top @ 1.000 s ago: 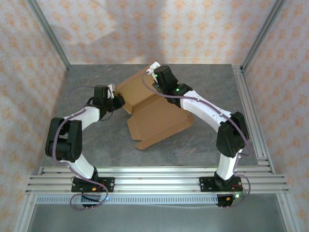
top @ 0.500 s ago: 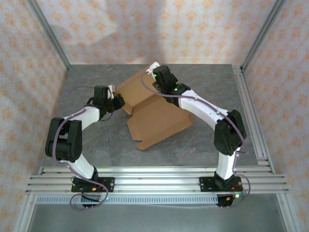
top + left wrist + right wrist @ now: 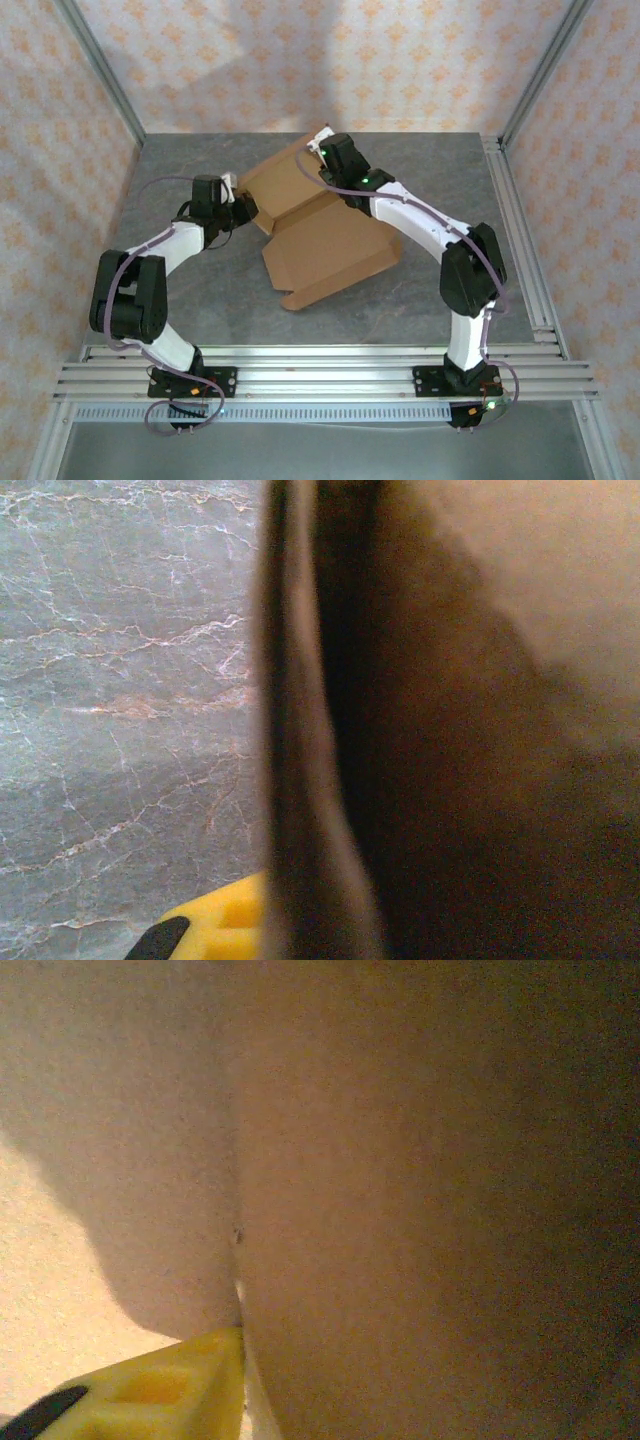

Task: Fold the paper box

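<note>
The left hand point(image 3: 238, 205) is closed tight on the left edge of the paper box point(image 3: 325, 250), thin cardboard caught between its fingers. The right hand point(image 3: 322, 152) sits against the box's far flap; whether it grips, I cannot tell. The box lies partly unfolded mid-counter point(image 3: 430, 180), between both arms

paper box point(image 3: 325, 245) on table point(image 3: 420, 300), left tool point(image 3: 243, 208) left, right tool point(image 3: 318, 150) behind
</note>
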